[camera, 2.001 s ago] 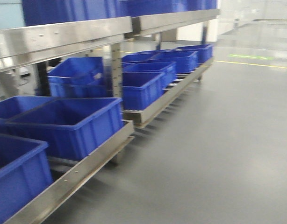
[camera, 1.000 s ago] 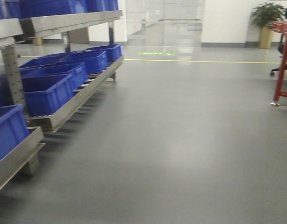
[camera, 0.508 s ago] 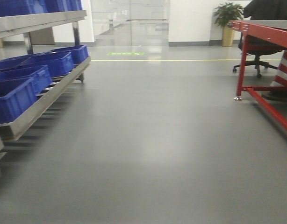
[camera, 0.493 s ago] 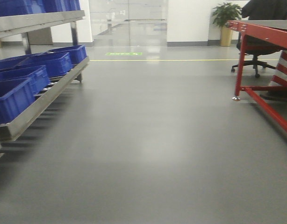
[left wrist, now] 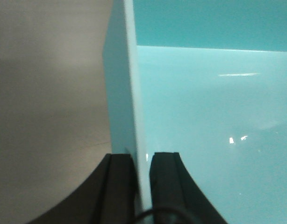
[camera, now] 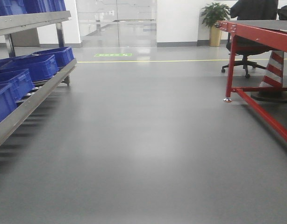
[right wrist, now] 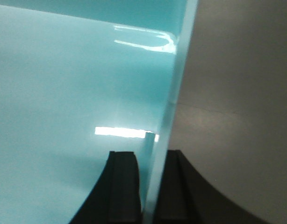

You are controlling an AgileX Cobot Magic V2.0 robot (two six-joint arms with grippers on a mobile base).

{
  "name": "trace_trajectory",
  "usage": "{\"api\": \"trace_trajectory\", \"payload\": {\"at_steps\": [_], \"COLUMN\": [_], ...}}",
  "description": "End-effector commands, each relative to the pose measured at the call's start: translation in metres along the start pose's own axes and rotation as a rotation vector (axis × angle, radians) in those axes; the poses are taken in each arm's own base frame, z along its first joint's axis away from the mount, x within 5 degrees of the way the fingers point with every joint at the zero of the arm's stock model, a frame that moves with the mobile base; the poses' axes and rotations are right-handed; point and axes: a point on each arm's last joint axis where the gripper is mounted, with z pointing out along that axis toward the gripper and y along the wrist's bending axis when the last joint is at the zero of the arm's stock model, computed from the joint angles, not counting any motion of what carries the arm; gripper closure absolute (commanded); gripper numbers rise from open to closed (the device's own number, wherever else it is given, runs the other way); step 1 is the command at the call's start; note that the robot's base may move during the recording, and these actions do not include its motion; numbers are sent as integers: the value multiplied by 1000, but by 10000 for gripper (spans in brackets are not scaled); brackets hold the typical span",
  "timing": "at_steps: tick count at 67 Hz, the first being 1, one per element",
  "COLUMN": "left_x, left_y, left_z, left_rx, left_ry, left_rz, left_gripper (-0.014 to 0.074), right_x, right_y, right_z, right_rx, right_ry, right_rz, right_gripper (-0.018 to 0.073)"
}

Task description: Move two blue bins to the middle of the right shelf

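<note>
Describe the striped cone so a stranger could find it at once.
Find the red-framed table on the right of the front view. Under its top, right of its upright leg, the cone stands on a dark base. Unlike the black office chair beyond, it has red and white stripes.

I see right gripper [right wrist: 150, 163] at bottom edge, two black fingers [right wrist: 122, 186] straddling thin upright bin wall [right wrist: 178, 70], one on each side, pressed against it. Inside of bin [right wrist: 64, 84] looks pale teal here and fills left of frame, with bright glare patches on it. Grey floor [right wrist: 241, 116] right of wall, blurred.
</note>
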Motion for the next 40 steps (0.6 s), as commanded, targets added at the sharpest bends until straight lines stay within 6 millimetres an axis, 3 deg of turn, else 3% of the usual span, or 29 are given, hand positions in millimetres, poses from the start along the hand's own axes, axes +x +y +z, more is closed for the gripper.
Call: {"api": "trace_trajectory", "payload": {"at_steps": [1,40], "left_x": [-9,-9], "left_y": [-2,-2], "left_z": [-10,-10], "left_rx": [12,12], "left_ry": [-88,-88], "left_rz": [8,8], "left_gripper": [707,707], "right_x": [-3,-3], "right_y": [-2,-2], "right_z": [-7,-7], "right_rx": [22,22], "right_ry": [-34,-34], "right_rz": [-32,-32], "right_gripper": [712,712]}}
